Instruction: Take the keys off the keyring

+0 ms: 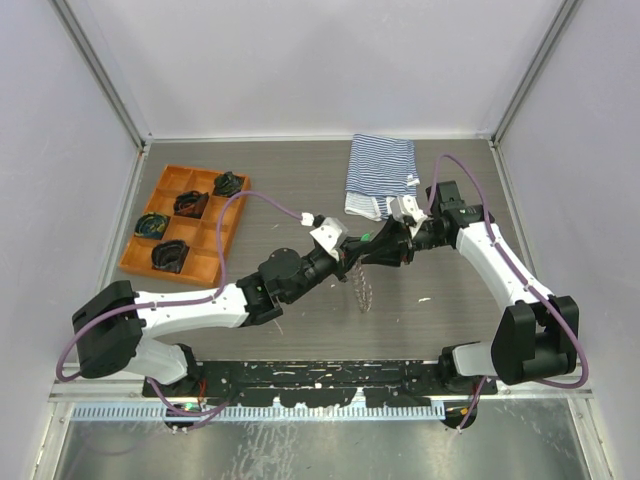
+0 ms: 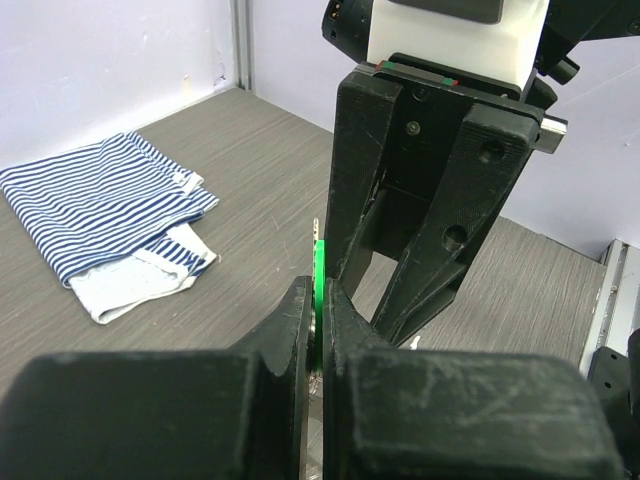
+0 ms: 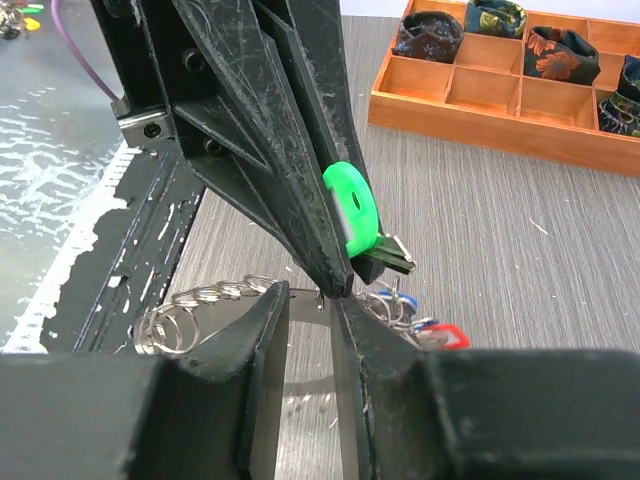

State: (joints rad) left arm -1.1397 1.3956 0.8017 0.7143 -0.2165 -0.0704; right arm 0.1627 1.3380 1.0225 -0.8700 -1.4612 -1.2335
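Left claw (image 2: 318, 298) clenched on green key (image 3: 352, 205); right claw (image 3: 312, 310) just beneath, narrowed at keyring (image 3: 215, 293), grip unclear; other keys (image 3: 425, 330) cluster beside.

No readable text, label, brand, number or sign in any of the three views. Small white tag (image 1: 413, 181) at the edge of the folded blue-and-white striped cloth (image 1: 378, 168): too small to read from above, blurred in the left wrist view. Pale patch (image 3: 352, 208) on the round green plastic key head (image 3: 340, 185): no letters or digits to make out.
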